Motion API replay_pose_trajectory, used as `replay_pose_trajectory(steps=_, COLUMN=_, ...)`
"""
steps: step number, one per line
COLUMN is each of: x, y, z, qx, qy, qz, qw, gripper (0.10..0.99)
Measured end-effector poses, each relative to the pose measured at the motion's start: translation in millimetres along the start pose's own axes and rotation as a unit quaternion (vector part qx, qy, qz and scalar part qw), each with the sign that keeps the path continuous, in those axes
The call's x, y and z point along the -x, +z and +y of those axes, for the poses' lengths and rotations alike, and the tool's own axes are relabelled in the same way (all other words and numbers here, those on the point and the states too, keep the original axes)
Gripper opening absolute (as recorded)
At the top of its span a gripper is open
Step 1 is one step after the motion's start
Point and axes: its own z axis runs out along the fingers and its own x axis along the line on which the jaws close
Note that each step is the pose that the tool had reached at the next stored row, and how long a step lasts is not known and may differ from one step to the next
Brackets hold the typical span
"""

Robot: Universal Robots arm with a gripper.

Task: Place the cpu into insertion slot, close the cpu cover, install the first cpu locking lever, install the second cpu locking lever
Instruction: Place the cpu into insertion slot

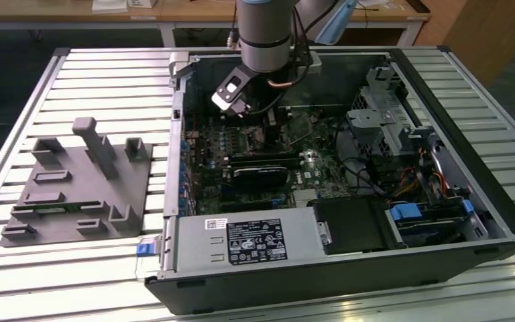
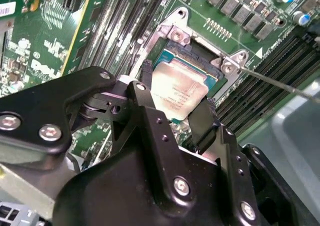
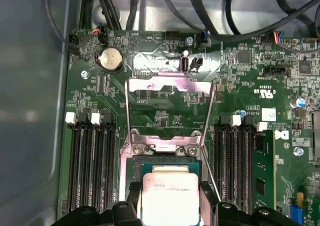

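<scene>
Smooth metal cpu point(image 3: 170, 201), matt black pincer point(image 2: 175, 93)

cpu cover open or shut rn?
Open. In the first wrist view the cpu cover is swung back off the insertion slot, and the cpu held in the end effector over the slot is uncovered.

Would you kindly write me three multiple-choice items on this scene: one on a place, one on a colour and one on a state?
1. Where is the cpu?
A. on the table
B. in the gripper, over the slot
C. on the power supply

2. What colour is the board?
A. green
B. red
C. white

3. How is the cover?
A. shut over the slot
B. lying outside the case
C. swung open

Key: 1 B, the gripper clasps it over the slot; 2 A, green shows between the parts; 3 C, its frame is swung away from the slot.
</scene>
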Motion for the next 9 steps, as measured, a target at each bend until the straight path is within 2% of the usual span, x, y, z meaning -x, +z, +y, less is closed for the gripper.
replay_pose_trajectory(steps=9, x=-2.1, y=5.9, z=-0.7, qx=0.0004, qy=0.015, qz=-0.0013, qw=0.9999, gripper=0.541)
